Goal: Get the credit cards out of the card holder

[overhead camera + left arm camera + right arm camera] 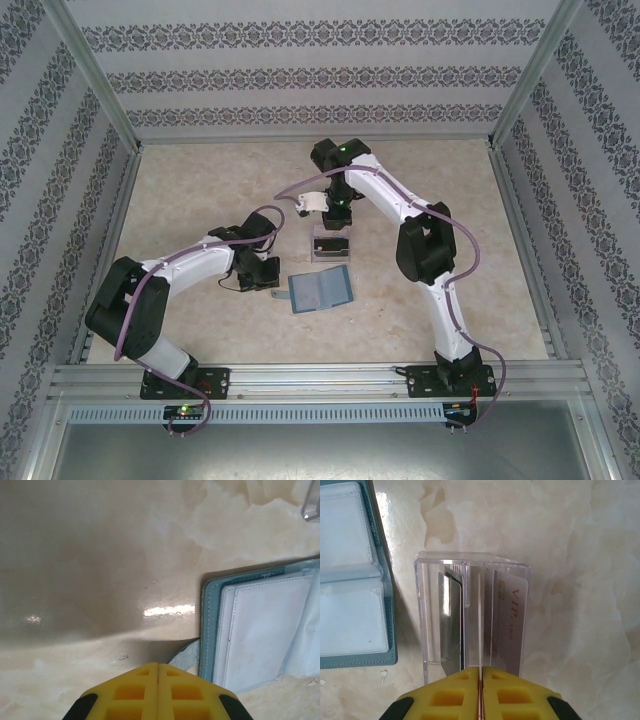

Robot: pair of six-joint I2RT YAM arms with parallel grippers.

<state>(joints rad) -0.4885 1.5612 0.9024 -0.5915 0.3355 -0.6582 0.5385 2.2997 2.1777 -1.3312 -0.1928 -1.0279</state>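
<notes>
Teal-blue folding card holder (pixel 320 291) open flat near the middle of the table (pixel 200 200), pale pockets up, just beyond it dark card (pixel 451 625), white VIP card (pixel 511 622) and edge-on thin card (pixel 480 625) upright.

The pale card (pixel 512 620) standing in the clear stand (pixel 470 560) reads "VIP".

This looks like a robot test cell in a lab: a marble-patterned desk (pixel 200 190) boxed in by aluminium framing (pixel 300 378) and wallpapered panels (pixel 320 70). A left arm (pixel 170 265) and a right arm (pixel 420 250), both cabled, are bolted to the near rail.
</notes>
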